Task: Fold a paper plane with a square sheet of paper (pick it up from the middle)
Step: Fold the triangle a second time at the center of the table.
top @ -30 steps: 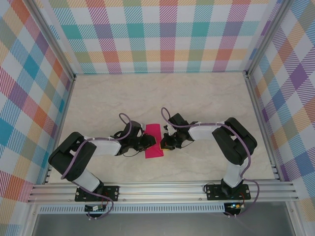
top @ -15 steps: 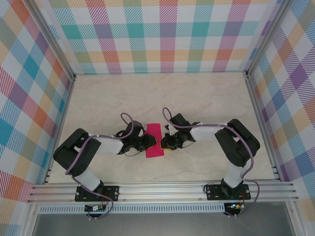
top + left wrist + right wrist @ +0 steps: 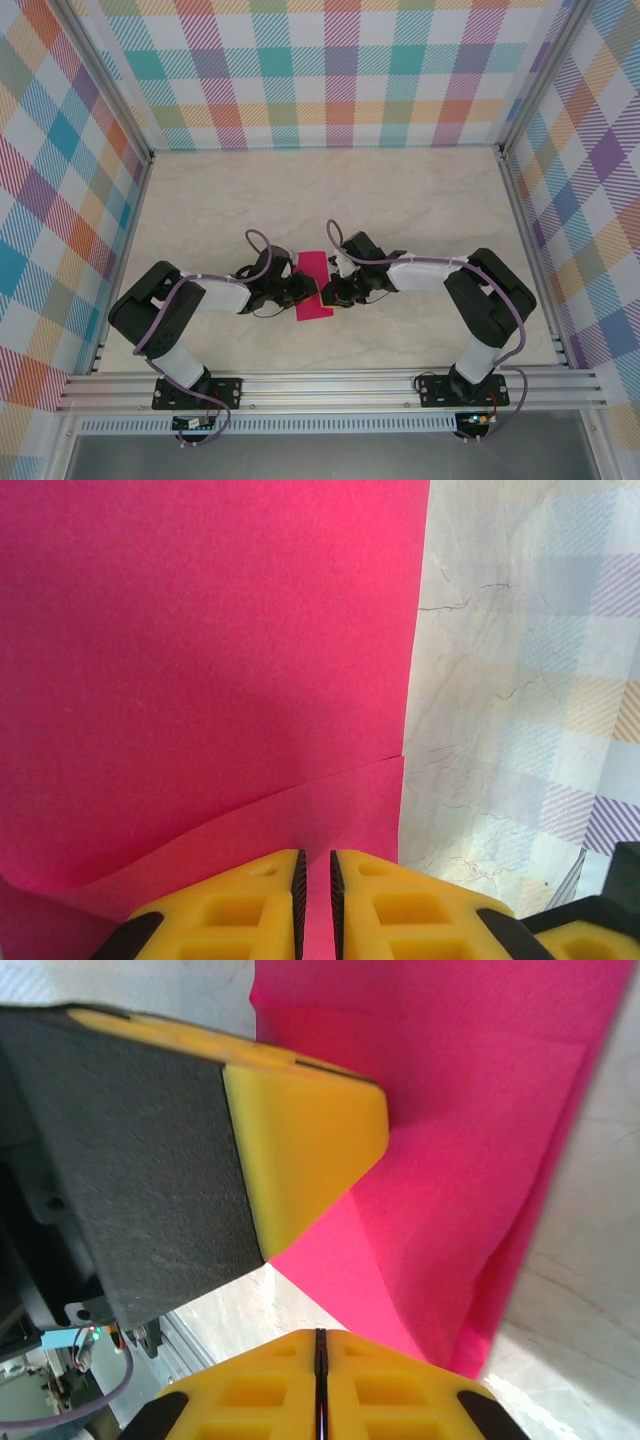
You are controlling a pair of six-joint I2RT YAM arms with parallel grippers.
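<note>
The square sheet of paper (image 3: pixel 314 306) lies as a narrow folded magenta strip on the table between both arms. My left gripper (image 3: pixel 302 290) reaches it from the left. In the left wrist view the yellow jaws (image 3: pixel 315 865) stand almost together, with a pink flap of the paper (image 3: pixel 200 660) running into the narrow gap. My right gripper (image 3: pixel 326 292) sits at the strip's right edge. In the right wrist view its jaws (image 3: pixel 321 1335) are shut, with no pink in the slit, beside the paper (image 3: pixel 470 1130). The left gripper's finger (image 3: pixel 300 1140) rests on the sheet there.
The pale marble table (image 3: pixel 400 200) is bare behind the arms. Checked walls (image 3: pixel 340 70) enclose it at the back and both sides. An aluminium rail (image 3: pixel 330 390) with both arm bases runs along the near edge.
The right gripper has slid a little left, up against the paper's right edge. The left gripper's jaws have narrowed on the paper. The strip has barely shifted.
</note>
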